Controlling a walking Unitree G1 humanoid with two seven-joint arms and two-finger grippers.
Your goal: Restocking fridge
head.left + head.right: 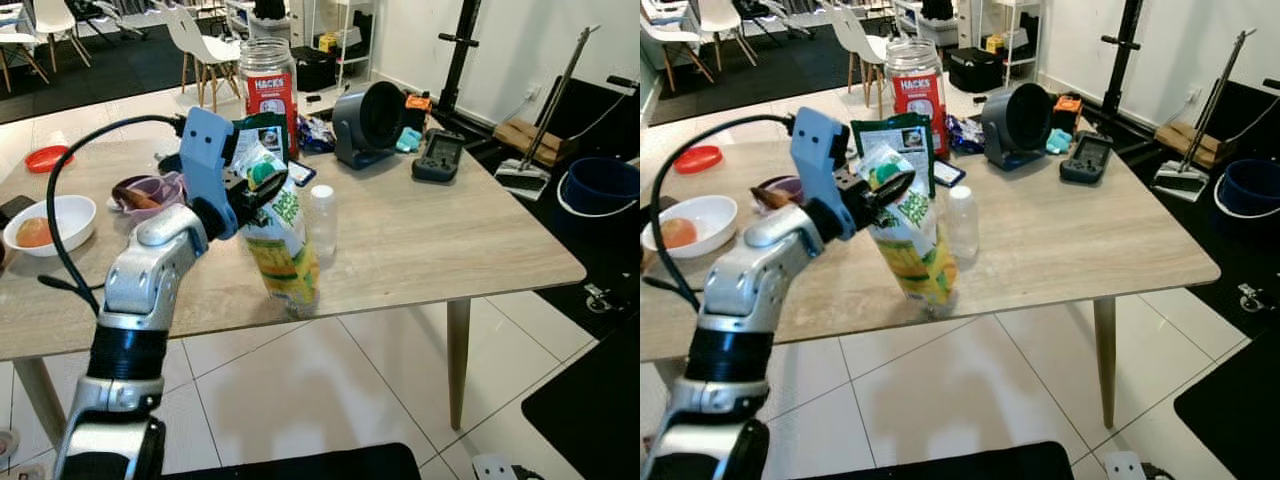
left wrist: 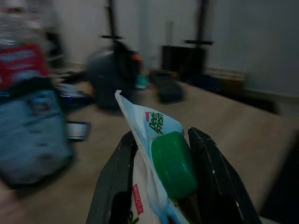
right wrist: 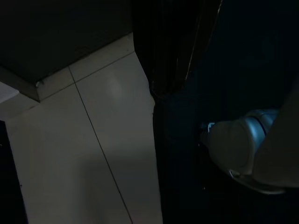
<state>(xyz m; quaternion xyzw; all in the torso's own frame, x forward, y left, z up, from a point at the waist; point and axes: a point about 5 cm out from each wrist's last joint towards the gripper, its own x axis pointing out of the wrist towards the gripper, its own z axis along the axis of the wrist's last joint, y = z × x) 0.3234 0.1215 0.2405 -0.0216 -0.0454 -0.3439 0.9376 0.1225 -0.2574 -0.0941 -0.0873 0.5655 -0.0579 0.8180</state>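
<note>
Left of centre in the frame, the left hand (image 1: 252, 190) is clamped on a green-capped juice pouch (image 1: 283, 250) above the table (image 1: 450, 235); right hand unclear.

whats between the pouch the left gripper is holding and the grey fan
A small clear plastic bottle stands just beside the pouch; past it, bare tabletop up to the fan, per the eye views.

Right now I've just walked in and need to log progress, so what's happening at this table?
The robot's left gripper is shut on the top of a Peel Fresh juice pouch, its fingers flanking the green cap. The pouch hangs tilted at the near edge of the wooden table, beside a small clear bottle. A dark green bag and a red-labelled jar stand behind it. The right arm hangs idle.
</note>
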